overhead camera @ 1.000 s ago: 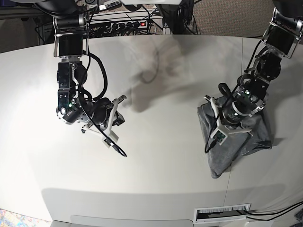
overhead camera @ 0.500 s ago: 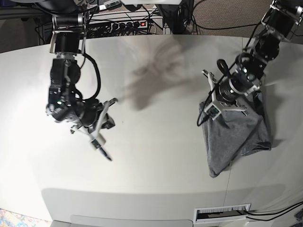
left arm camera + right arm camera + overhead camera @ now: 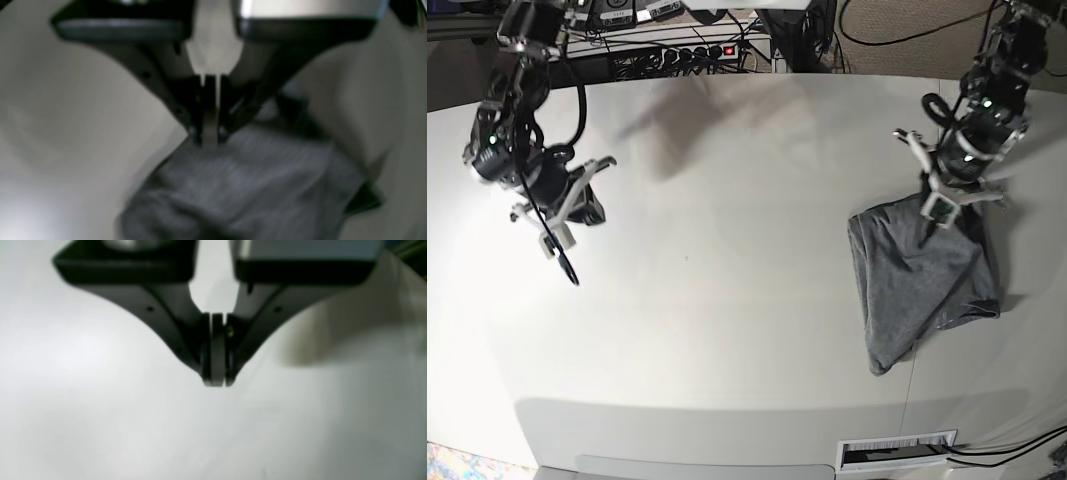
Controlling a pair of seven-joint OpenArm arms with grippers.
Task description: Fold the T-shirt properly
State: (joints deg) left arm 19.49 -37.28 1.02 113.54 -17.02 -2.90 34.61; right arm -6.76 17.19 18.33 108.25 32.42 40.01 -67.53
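We note the T-shirt (image 3: 922,285) lying bunched on the white table (image 3: 727,300), on the right side of the base view, close to the table's right edge. Its long axis runs from the upper right, under the left gripper (image 3: 957,203), down to a narrow tip at the lower left; the broader part sits toward the top and right. No collar or sleeve can be made out, so we cannot tell which end is the neck.

We see no containers on the table.

The cloth is plain heather grey, soft, creased, folded over itself into a rough wedge with a dark fold line across the lower right. In the left wrist view it is blurred, grey and rumpled (image 3: 253,180).

The left gripper (image 3: 210,141) has its jaws pressed together just over the shirt's upper edge; whether cloth is pinched we cannot tell. The right gripper (image 3: 217,383) is closed on nothing above bare table, well apart from the shirt (image 3: 592,205).
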